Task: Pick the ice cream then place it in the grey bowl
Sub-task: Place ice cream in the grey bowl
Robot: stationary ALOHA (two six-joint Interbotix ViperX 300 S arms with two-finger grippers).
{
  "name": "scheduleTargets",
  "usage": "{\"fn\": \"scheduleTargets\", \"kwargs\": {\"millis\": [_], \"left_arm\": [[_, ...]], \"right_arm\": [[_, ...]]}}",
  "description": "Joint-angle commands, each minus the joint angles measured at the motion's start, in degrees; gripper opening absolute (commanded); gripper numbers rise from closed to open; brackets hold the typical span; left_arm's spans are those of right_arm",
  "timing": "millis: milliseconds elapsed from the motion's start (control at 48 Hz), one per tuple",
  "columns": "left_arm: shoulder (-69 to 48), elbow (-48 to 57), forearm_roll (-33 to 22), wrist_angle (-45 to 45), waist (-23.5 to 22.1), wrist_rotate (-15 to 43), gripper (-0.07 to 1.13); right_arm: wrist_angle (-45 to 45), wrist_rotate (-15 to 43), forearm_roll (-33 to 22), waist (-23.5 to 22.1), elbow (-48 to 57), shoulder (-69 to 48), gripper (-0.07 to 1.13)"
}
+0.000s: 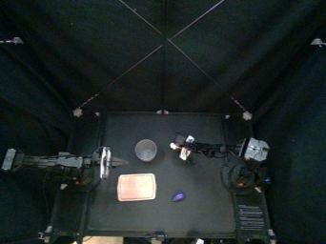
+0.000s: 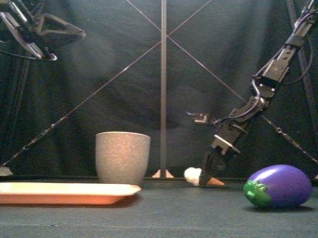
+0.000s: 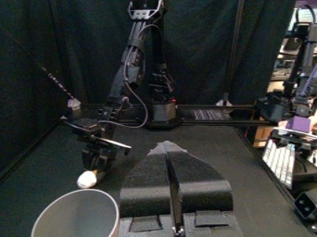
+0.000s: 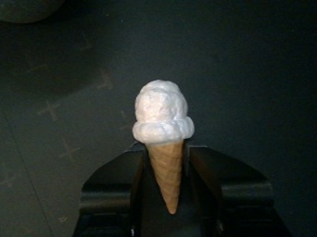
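The ice cream [image 4: 161,116], a white scoop on a tan cone, sits between the jaws of my right gripper [image 4: 170,159], which is shut on the cone. In the front view the ice cream [image 2: 195,175] is low over the table, right of the tall grey speckled cup [image 2: 123,156], with the right gripper [image 2: 214,169] slanting down onto it. From above, the right gripper [image 1: 186,150] is just right of the cup [image 1: 147,148]. My left gripper [image 1: 102,163] rests at the table's left side, shut and holding nothing, with the cup [image 3: 77,218] close before it.
A flat pink tray [image 1: 136,187] lies in front of the cup. A purple toy with a green end [image 2: 278,186] lies at the front right, also seen from above [image 1: 178,197]. The right arm [image 1: 242,152] stretches in from the right side.
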Motion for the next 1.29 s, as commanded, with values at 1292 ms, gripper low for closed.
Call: {"fn": "scheduleTargets", "kwargs": {"millis": [1292], "left_arm": [[-0.44, -0.35, 0.18, 0.09, 0.09, 0.09, -0.03]], "right_arm": [[2.55, 0.79, -2.37, 13.71, -30.32, 4.22, 0.66]]}}
